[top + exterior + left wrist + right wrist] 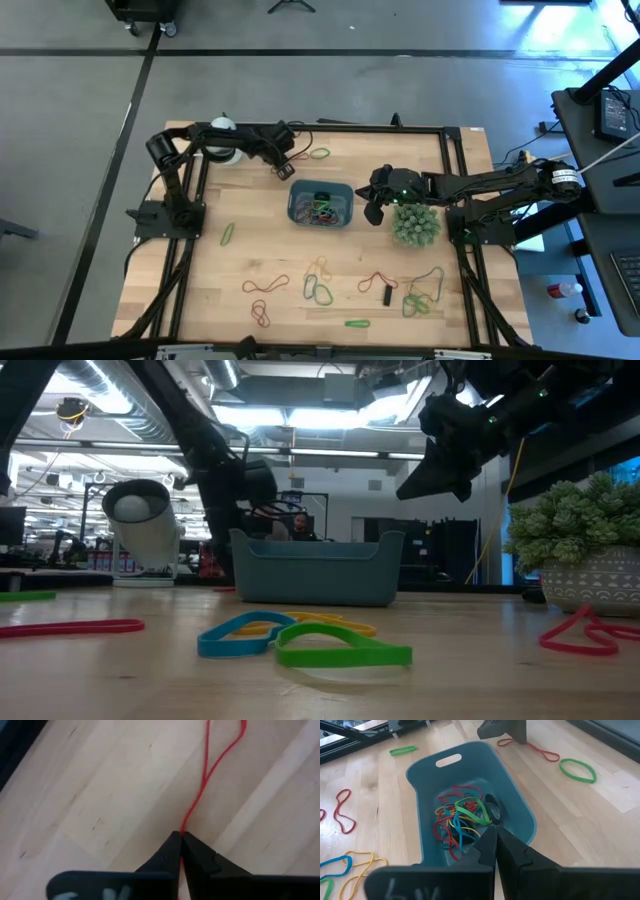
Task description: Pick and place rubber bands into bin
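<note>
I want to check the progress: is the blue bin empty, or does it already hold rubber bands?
Not empty. The bin already holds a tangled pile of rubber bands, red, yellow, green and blue, on its floor; many more still lie on the table.

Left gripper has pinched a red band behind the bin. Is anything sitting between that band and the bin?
Nothing visible does. The left gripper, shut on the red rubber band, sits just beyond the bin with only bare table between. The green rubber band lies off to the side, and the right gripper hangs beside the bin.

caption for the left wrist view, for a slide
Left gripper shut on a red rubber band lying on the wooden table.
</note>
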### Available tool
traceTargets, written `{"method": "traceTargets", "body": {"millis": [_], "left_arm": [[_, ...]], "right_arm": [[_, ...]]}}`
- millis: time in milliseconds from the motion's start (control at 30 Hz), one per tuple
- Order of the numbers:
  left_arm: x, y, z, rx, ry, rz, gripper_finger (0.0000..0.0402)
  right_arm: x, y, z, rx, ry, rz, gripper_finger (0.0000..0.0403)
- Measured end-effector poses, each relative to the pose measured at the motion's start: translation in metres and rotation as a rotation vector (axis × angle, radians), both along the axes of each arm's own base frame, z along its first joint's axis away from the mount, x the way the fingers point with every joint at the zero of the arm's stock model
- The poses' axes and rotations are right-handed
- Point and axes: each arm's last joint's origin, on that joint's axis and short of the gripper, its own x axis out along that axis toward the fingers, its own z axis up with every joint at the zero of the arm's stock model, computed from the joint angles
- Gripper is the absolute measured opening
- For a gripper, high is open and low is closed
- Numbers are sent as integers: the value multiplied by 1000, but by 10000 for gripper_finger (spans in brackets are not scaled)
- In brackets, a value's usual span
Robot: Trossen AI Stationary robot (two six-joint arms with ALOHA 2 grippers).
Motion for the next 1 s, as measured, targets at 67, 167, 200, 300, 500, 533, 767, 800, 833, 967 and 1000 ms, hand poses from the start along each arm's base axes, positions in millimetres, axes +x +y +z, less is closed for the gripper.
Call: {"method": "traceTargets", "body": {"millis": [67,167,200,300,500,533,767,800,833,967,1000], "left_arm": [[1,-3,3,7,2,-5,4],[1,-9,10,21,-1,-12,3],[0,-12,15,8,-3,-22,3],[0,-19,34,25,-68,-48,2],[-3,-38,85,141,-205,-92,2],[-3,-42,94,159,-239,-105,2],[12,-85,129,215,-446,-278,2],[15,-91,131,210,-466,-306,2],[18,-97,131,206,-478,-329,2],[29,-121,132,189,-524,-411,2],[30,-126,131,181,-527,-429,2]], "right_arm": [[0,0,0,0,0,0,12],[0,0,0,0,-1,-1,12],[0,0,0,-1,-1,-1,12],[0,0,0,-1,-1,-1,12],[0,0,0,-22,4,12,12],[0,0,0,-22,4,12,12],[0,0,0,-28,3,15,12],[0,0,1,-31,2,17,12],[0,0,1,-38,0,22,12],[1,0,2,-43,-12,24,12],[1,0,3,-45,-19,24,12]]}}
